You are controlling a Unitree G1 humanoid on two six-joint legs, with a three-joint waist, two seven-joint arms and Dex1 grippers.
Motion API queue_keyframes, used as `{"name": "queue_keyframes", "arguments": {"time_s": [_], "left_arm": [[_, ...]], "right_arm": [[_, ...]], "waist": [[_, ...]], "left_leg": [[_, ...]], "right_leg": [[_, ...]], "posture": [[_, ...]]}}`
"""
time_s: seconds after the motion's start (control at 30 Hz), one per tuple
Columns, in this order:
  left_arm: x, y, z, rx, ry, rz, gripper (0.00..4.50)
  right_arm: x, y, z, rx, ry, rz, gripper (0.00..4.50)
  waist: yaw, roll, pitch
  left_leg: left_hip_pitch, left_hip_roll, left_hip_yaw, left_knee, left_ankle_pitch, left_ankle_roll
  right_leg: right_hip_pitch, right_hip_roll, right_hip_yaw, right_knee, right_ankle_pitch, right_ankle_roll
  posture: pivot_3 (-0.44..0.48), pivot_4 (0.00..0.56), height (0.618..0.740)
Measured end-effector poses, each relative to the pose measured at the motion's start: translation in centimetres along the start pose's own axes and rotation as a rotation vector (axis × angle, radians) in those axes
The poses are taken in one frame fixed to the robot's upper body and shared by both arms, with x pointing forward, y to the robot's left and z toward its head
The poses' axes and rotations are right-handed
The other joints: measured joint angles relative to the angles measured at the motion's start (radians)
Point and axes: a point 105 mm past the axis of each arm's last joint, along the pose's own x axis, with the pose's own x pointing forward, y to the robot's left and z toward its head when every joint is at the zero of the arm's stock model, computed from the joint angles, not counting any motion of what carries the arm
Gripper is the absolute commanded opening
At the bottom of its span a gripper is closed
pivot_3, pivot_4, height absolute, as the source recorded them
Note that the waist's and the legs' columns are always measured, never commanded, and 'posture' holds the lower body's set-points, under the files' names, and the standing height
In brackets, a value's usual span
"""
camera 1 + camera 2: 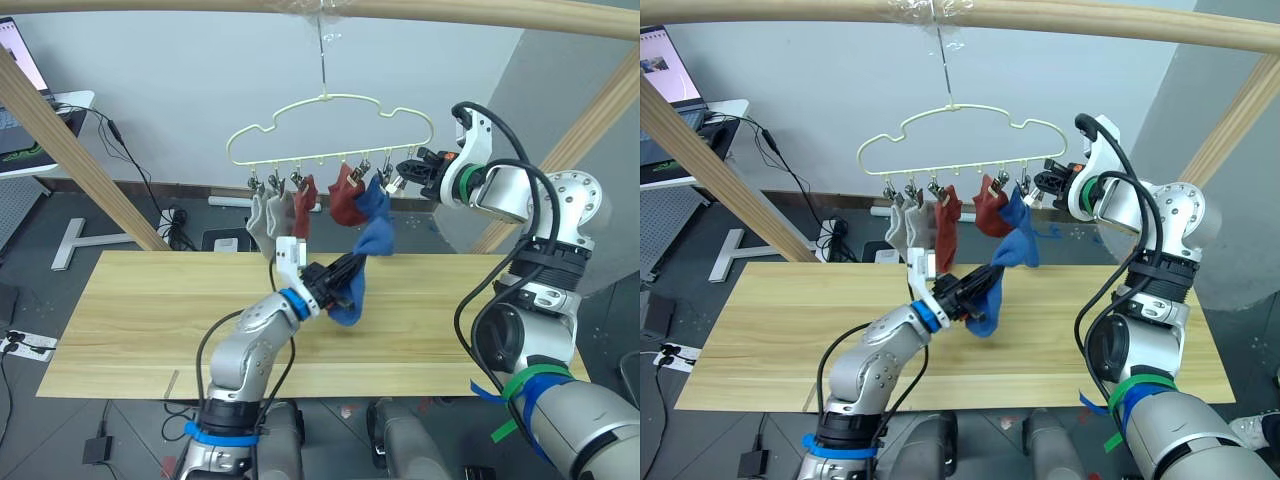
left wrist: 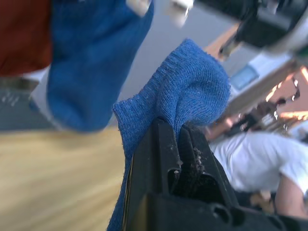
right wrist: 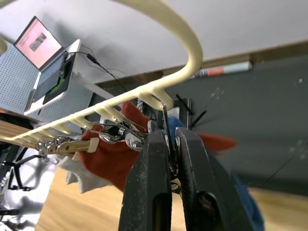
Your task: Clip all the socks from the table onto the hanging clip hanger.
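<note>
The pale yellow clip hanger [image 1: 330, 125] hangs by its hook from a wooden pole. Two grey socks [image 1: 266, 215], two rust red socks [image 1: 345, 197] and one blue sock [image 1: 375, 198] hang from its clips. My left gripper [image 1: 349, 267] is shut on a second blue sock [image 2: 192, 82], lifted off the table [image 1: 130, 320] just below the hanging blue one. Its lower part [image 1: 345, 303] dangles over the wood. My right gripper [image 1: 408, 172] is at the hanger's right end. Its fingers [image 3: 149, 159] are shut on the last metal clip [image 3: 167, 144].
Slanted wooden frame poles [image 1: 70, 150] rise on both sides, with a crossbar [image 1: 450, 10] overhead. A laptop [image 1: 15, 70] sits on a side stand at far left, cables on the floor behind. A person in a white shirt [image 2: 255, 159] appears in the left wrist view.
</note>
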Motion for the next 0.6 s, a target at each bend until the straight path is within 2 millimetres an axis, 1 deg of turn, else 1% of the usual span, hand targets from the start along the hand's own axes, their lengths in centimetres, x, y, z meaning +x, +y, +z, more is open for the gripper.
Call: {"name": "queue_keyframes", "arguments": {"time_s": [0.17,0.33,0.47,0.6], "left_arm": [[1.3,0.8,0.3,-0.007,-0.006,0.029,0.03],[2.1,1.1,0.4,-0.011,-0.01,0.025,0.03],[2.9,1.0,0.9,0.0,-0.02,-0.001,0.03],[3.5,0.9,1.1,-0.003,-0.022,-0.011,0.03]], "right_arm": [[-0.3,0.3,-0.1,0.028,0.033,0.005,0.0],[-0.4,0.4,-0.4,0.054,0.051,0.014,0.0],[-0.5,0.7,-0.5,0.057,0.058,0.024,0.0],[-0.5,0.6,-0.5,0.075,0.048,0.02,0.0]], "waist": [[0.0,0.0,0.0],[0.0,0.0,0.0],[-0.002,0.0,0.0],[-0.002,0.0,0.0]], "left_leg": [[-0.002,0.0,0.0,0.002,0.0,0.0],[-0.002,0.0,0.0,0.002,0.0,0.0],[-0.002,0.0,0.0,0.002,0.0,0.0],[-0.003,0.0,0.0,0.002,0.0,0.0]], "right_leg": [[0.0,0.0,0.0,0.0,0.0,0.001],[-0.001,0.0,0.0,-0.001,0.0,0.001],[-0.001,0.0,0.0,-0.001,0.0,0.001],[-0.001,0.0,0.0,-0.001,0.0,0.001]], "posture": [[-0.123,0.218,0.74],[-0.128,0.218,0.74],[-0.133,0.223,0.74],[-0.134,0.227,0.74]]}}
